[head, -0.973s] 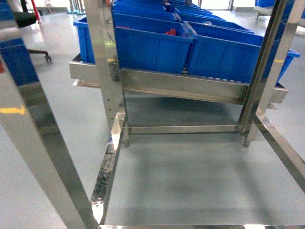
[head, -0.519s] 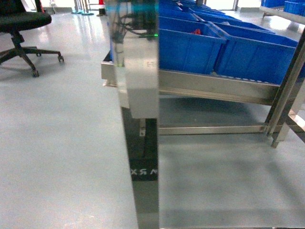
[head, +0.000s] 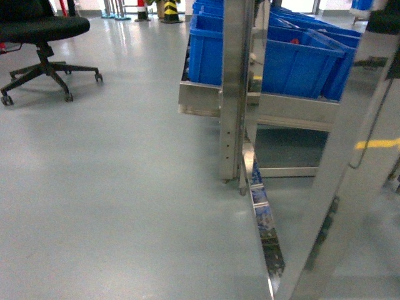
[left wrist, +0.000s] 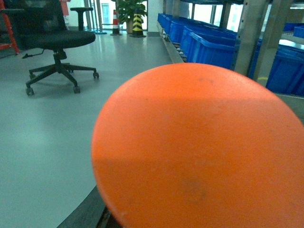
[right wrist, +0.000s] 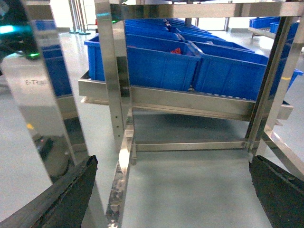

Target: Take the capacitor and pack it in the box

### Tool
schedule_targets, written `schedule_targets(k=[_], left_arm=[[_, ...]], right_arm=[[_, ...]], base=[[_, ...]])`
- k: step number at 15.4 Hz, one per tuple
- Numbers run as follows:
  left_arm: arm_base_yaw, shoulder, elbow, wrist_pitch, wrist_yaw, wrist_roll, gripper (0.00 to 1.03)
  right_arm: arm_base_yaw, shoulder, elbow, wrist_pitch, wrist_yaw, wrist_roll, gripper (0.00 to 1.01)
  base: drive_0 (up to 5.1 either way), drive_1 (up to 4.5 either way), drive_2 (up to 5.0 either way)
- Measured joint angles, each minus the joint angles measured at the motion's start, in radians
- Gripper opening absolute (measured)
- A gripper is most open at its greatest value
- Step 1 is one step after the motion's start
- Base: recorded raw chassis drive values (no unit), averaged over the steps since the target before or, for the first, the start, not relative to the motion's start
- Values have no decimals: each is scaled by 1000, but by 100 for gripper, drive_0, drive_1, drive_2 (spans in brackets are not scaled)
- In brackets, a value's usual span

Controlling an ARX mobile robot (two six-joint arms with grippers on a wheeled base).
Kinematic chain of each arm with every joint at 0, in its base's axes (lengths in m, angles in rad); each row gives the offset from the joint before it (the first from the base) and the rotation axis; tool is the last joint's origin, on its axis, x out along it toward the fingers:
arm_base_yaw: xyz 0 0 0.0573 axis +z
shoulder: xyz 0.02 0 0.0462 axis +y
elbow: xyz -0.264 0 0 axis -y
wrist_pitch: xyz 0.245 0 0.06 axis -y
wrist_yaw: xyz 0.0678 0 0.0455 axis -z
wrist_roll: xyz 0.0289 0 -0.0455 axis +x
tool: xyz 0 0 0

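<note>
**Desk:** What fills the frame?

**Photographer:** Grey floor [head: 125, 187] takes the left and centre of the head view. A steel rack [head: 234, 94] stands upper right of centre, its upright running from the top edge down to the floor. Blue bins [head: 294, 65] sit in a row on its tilted shelf. In the left wrist view, an orange disc [left wrist: 199, 152] lies close to the lens and covers most of the picture, lower right. It is blurred, and what it is cannot be told.

**Desk:** Anything else on the floor?

**Photographer:** A black chair [head: 44, 37] on castors stands in the upper left, well apart from the rack. A yellow-and-black bollard [head: 170, 9] stands at the top edge, beside the bins' far end.

**Desk:** The grippers?

**Photographer:** The right gripper [right wrist: 171, 164] is spread wide. Its dark fingers [right wrist: 71, 194] sit in the two lower corners of the right wrist view, with only floor and rack between them and nothing held. The left gripper is closed on the disc.

**Desk:** And the capacitor?

**Photographer:** Whether it is the orange disc [right wrist: 176, 50] held in the left gripper, lower right of the left wrist view, cannot be told. In the head view the disc does not show. It lies well apart from the right gripper.
</note>
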Motion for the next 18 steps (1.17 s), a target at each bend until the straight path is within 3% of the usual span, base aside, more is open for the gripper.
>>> schedule_targets(k=[18], left_arm=[[0,0,0,0,-1,0,44]], right_arm=[[0,0,0,2,0,0,98]], base=[[-503,242,242]])
